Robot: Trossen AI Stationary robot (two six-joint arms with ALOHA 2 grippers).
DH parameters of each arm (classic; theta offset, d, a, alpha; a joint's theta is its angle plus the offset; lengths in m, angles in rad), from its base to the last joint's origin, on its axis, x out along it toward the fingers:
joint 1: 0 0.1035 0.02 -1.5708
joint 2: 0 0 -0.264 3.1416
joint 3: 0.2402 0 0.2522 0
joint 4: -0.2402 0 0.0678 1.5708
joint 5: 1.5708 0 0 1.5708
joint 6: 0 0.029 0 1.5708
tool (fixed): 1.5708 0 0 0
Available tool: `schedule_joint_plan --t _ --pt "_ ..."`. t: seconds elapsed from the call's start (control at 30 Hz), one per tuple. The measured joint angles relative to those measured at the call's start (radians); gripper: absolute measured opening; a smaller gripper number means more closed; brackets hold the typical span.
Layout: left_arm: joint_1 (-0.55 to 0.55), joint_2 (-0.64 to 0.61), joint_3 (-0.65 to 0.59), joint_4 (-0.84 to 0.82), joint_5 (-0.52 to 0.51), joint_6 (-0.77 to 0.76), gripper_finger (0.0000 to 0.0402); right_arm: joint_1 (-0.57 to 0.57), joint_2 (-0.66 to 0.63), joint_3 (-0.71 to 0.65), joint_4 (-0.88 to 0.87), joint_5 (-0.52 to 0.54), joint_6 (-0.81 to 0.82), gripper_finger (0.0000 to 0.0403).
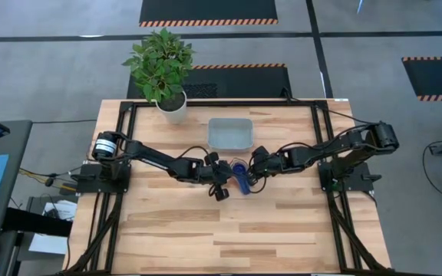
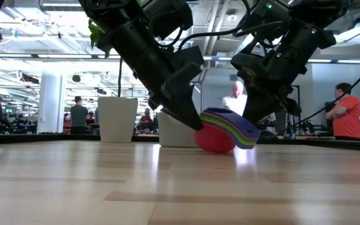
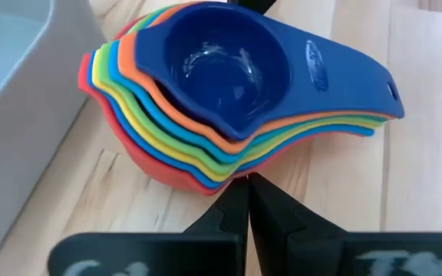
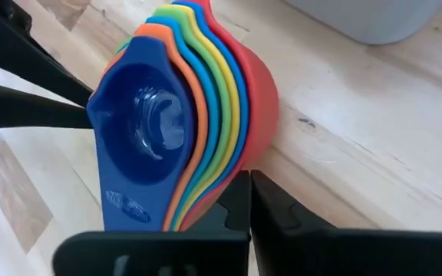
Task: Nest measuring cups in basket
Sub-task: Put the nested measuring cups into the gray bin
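Blue-topped measuring cups (image 3: 229,100) nested, btwn both grippers

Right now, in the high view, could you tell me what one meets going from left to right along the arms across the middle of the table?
Left arm base → left gripper → nested measuring cups → right gripper → right arm base. The basket sits farther back, above the cups in the picture.

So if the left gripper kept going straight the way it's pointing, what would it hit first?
Most likely the nested stack of measuring cups. The left gripper has its fingers shut, tips right at the stack's red outer cup, on the table just outside the basket. Whether they already touch is unclear.
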State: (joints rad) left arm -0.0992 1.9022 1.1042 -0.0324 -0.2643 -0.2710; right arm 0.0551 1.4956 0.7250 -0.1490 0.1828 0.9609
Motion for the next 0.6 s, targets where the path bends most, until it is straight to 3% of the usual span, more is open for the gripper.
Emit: schedule_joint_plan --t 0.33,0.6 --pt "0.001 -0.004 0.001 -0.135 -0.012 -0.045 0.0000 -0.027 0.000 0.000 -0.056 -0.004 0.018 0.0008" --pt "0.044 -0.016 0.001 -0.129 -0.068 -0.038 0.0000 -0.089 0.000 0.000 -0.052 0.000 0.007 0.0016"
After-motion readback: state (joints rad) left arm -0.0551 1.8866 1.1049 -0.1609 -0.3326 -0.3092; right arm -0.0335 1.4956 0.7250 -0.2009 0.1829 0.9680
